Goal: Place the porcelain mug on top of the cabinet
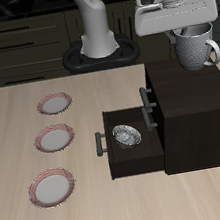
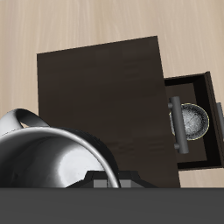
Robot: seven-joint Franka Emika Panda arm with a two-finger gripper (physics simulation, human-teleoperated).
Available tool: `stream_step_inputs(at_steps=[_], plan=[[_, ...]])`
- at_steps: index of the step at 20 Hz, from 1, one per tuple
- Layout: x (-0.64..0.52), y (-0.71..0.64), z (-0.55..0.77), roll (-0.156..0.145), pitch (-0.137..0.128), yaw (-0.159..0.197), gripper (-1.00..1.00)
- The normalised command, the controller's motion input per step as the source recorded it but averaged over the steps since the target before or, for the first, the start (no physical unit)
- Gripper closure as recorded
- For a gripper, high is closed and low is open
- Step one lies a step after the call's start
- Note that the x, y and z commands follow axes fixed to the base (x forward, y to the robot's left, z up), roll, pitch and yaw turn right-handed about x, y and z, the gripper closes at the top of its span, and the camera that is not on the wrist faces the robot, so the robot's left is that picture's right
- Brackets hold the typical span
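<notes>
porcelain mug (image 1: 195, 50) | pinched at rim by pincer (image 1: 191, 31) | above cabinet (image 1: 191, 98)

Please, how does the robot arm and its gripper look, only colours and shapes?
The arm is glossy light grey-white, with thick rounded links, rising from a dark round base plate. The gripper has a wide, boxy, pale grey body. Its fingers are mostly hidden. No cables or markings are visible.
</notes>
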Motion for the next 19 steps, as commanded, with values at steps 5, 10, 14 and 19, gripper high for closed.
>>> stream_step_inputs(at_steps=[5, 10, 14, 19], plan=[[0.09, -0.02, -0.10, -0.038, 0.010, 0.006, 1.00], [-0.01, -0.05, -0.07, 0.010, 0.006, 0.000, -1.00], [-0.04, -0.03, -0.04, 0.012, -0.005, 0.024, -1.00], [-0.08, -0.05, -0.05, 0.011, 0.001, 0.015, -1.00]])
